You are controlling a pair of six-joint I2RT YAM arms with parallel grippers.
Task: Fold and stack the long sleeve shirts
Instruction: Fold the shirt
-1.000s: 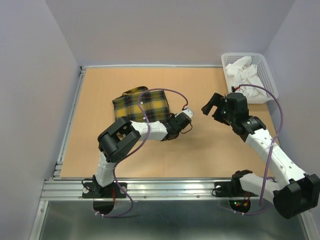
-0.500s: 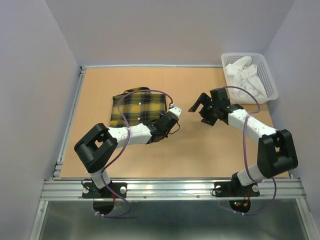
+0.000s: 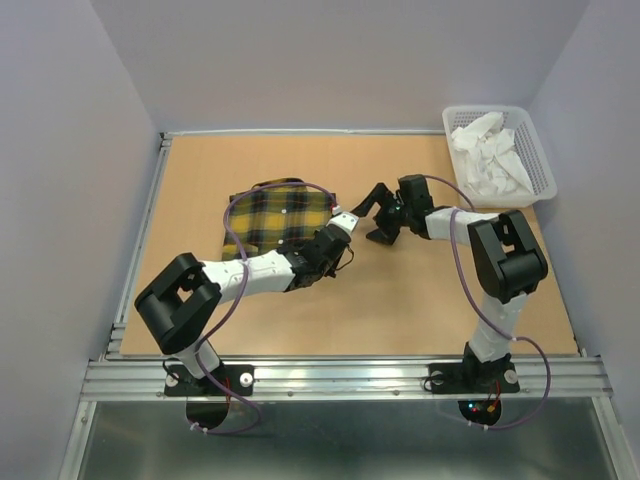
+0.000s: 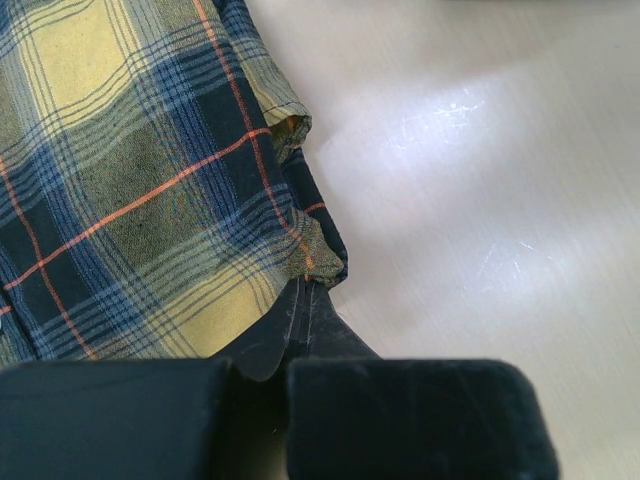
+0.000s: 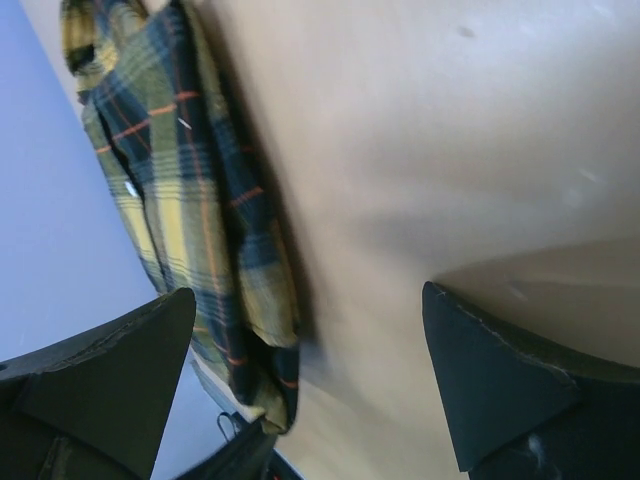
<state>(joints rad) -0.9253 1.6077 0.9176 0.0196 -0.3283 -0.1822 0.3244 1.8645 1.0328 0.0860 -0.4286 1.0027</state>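
Observation:
A folded yellow and dark plaid long sleeve shirt (image 3: 275, 213) lies on the table left of centre. My left gripper (image 3: 338, 222) is shut on the shirt's near right corner. In the left wrist view the shirt (image 4: 130, 180) fills the left half, and the left gripper (image 4: 305, 292) pinches its folded hem at the tips. My right gripper (image 3: 368, 218) stands open just right of that corner, pointing left, with nothing between its fingers. The right wrist view has the shirt (image 5: 195, 220) ahead of the open right gripper (image 5: 310, 350), apart from it.
A white plastic basket (image 3: 536, 150) holding crumpled white cloths stands at the back right corner. A raised metal rail (image 3: 140, 240) runs along the table's front edge. Bare tan board lies in front of and to the right of the shirt.
My right arm has swung left from near the basket until its open gripper is beside the shirt's right corner. The left arm has shifted, still pinching the shirt, which moved slightly.

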